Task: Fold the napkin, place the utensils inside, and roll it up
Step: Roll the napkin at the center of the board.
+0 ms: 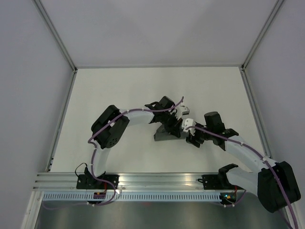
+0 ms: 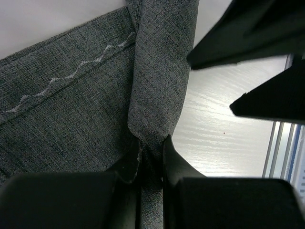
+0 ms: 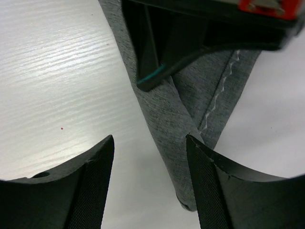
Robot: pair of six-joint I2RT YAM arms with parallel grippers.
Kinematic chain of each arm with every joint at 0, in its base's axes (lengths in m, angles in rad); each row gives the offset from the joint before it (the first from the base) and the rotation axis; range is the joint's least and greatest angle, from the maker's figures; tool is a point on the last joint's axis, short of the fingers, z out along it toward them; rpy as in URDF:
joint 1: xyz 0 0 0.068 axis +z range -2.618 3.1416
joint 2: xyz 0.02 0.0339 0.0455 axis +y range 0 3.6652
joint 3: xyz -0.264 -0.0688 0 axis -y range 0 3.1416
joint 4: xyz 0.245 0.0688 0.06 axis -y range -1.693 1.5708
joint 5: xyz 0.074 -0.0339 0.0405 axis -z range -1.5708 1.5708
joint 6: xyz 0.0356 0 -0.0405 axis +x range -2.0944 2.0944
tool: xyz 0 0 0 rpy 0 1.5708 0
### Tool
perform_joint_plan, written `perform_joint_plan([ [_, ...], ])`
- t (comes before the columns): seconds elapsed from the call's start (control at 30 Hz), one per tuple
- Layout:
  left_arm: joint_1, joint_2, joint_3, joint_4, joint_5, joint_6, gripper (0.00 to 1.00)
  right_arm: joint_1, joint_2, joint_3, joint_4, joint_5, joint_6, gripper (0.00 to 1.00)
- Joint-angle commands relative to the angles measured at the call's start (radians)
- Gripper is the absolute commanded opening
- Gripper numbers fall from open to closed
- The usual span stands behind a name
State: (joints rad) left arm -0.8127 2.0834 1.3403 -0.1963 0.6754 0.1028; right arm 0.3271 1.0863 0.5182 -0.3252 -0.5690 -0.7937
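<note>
Left end effector (image 2: 151, 151) tight on napkin (image 2: 71, 124) fold; right end effector (image 3: 148, 152) open around it.

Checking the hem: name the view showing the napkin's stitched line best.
Left wrist: the napkin fills half the frame, its wavy stitching sharp. Right wrist shows a narrower strip with stitching; top view only a small dark patch.

A robotics lab cell: white table (image 1: 119, 95) boxed by blank panels (image 1: 157, 28), aluminium rail (image 1: 157, 179).
</note>
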Motion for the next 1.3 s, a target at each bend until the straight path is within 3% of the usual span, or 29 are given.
perform_joint_plan([
  [0.0,0.004,0.096,0.006,-0.209,-0.033,-0.028,0.02,0.093,-0.045,-0.043,0.167,0.084,-0.022,0.68],
  [0.43,0.035,0.158,0.1,-0.325,0.042,-0.048,0.04,0.3,0.084,-0.115,0.301,0.313,-0.065,0.64],
  [0.53,0.037,0.156,0.105,-0.334,0.058,-0.045,0.09,0.308,0.113,-0.129,0.33,0.345,-0.067,0.6],
  [0.67,0.038,0.139,0.105,-0.334,0.061,-0.043,0.25,0.309,0.15,-0.121,0.35,0.365,-0.067,0.55],
  [0.73,0.041,0.129,0.108,-0.334,0.067,-0.048,0.29,0.31,0.167,-0.113,0.344,0.371,-0.065,0.52],
  [0.93,0.052,0.075,0.109,-0.324,0.098,-0.058,0.38,0.309,0.172,-0.113,0.328,0.374,-0.075,0.36],
  [1.03,0.056,0.04,0.105,-0.301,0.104,-0.083,0.47,0.309,0.175,-0.104,0.282,0.359,-0.076,0.27],
  [1.27,0.073,-0.045,0.103,-0.25,0.095,-0.143,0.49,0.309,0.205,-0.06,0.183,0.317,-0.084,0.19],
])
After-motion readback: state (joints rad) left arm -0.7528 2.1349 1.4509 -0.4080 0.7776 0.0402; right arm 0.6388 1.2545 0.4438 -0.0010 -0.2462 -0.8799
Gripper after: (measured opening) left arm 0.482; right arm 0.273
